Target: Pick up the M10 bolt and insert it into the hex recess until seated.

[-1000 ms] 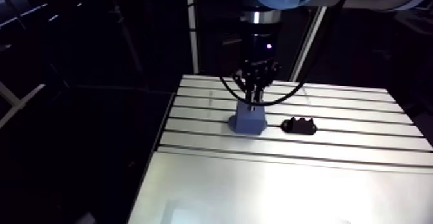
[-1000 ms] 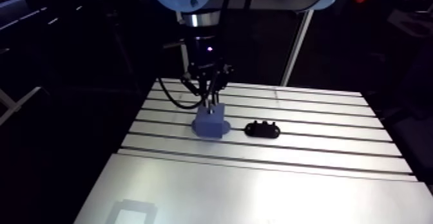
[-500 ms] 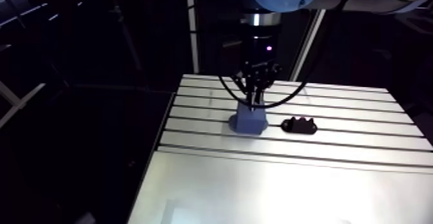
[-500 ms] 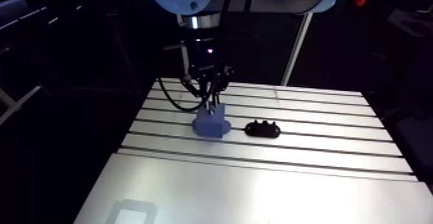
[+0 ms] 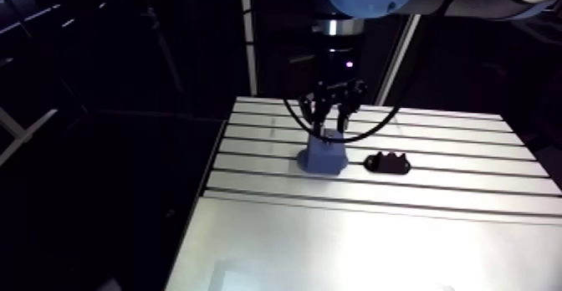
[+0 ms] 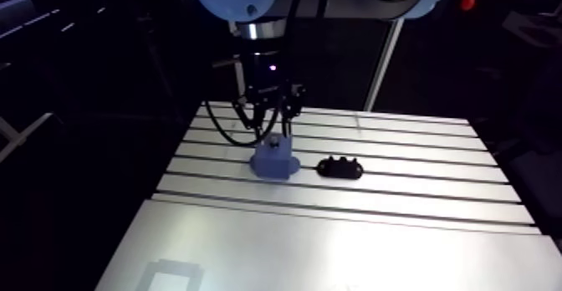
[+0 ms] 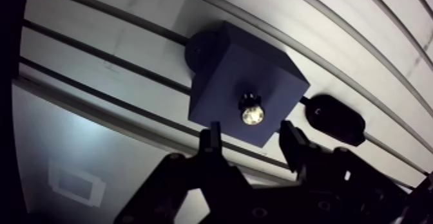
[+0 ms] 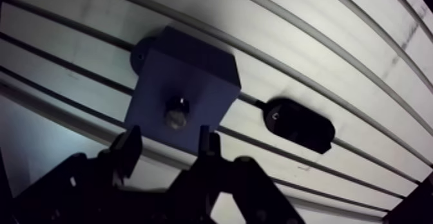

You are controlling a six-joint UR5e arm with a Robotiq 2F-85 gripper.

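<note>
Since just before, the gripper [image 7: 250, 135] has let go. Its two fingers, which were pinched together over the block [image 7: 232, 72], are now standing apart, and in the arm view it is sitting at about the same height above the block. We are seeing the jaws moderately wide and holding nothing, one finger [image 7: 211, 136] on each side of the bolt [image 7: 252, 114] without touching it.

The bolt is standing upright in the top face of the dark blue block, its bright end pointing up toward the wrist camera. We cannot tell how deep it is sitting.

The block is resting on the table [image 5: 376, 227], straddling the grooves, with a rounded foot [image 7: 200, 46] sticking out at its base on the side away from the gripper. A small black oblong part [image 7: 335, 118] is lying just beside the block, apart from it, along one groove.

The table's far half is showing long parallel slots. The near half is a smooth metal sheet catching strong glare, with a pale rectangle [image 5: 242, 273] on it that we cannot identify. The room [image 5: 100, 77] around the table is lying in darkness.
</note>
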